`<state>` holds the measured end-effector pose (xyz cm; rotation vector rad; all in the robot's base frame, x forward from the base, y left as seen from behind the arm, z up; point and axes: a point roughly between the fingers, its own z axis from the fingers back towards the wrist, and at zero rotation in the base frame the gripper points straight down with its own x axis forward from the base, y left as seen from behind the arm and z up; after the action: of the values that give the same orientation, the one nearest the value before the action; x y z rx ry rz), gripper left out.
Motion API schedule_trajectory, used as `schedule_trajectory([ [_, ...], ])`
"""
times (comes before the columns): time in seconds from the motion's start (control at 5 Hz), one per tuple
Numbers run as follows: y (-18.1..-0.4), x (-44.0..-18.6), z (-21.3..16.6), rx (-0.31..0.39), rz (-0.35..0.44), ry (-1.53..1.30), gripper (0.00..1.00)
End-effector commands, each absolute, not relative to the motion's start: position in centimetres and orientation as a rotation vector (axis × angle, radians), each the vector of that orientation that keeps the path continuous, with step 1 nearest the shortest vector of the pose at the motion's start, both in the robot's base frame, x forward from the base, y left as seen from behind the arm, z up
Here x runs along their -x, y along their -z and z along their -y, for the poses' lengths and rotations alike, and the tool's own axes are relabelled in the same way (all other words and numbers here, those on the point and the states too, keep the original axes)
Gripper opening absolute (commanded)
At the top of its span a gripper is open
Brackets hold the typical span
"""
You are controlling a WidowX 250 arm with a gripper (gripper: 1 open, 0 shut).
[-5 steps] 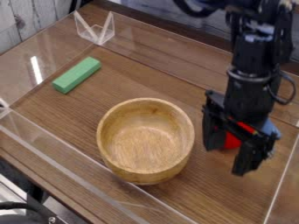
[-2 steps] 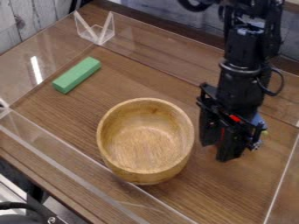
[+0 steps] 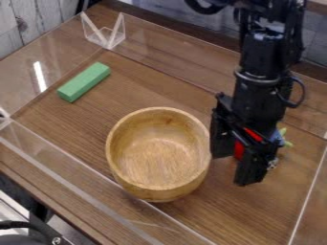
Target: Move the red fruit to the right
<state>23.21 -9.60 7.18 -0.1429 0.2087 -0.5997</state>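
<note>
tool (image 3: 244, 158) shifted left | spread wide | red fruit (image 3: 257, 144) between its fingers

a single camera looked down from above at an angle, fairly near, across the desk (image 3: 153, 91). its frame took in the bowl (image 3: 159, 153) near the middle, the block (image 3: 83, 82) upper left and the arm (image 3: 262, 72) at right.
</note>
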Motion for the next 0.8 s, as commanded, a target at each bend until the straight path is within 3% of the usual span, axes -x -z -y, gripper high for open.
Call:
schedule_trajectory([
  [0.0, -8.65, -23.07, 9.62, 0.134, -0.141, 0.654, 1.00],
  [0.2, -8.53, -22.73, 9.58, 0.126, -0.138, 0.678, 0.00],
  [0.4, -8.25, -22.92, 9.95, 0.127, -0.130, 0.615, 1.00],
  [0.6, -9.23, -23.32, 9.21, 0.100, -0.093, 0.593, 0.00],
])
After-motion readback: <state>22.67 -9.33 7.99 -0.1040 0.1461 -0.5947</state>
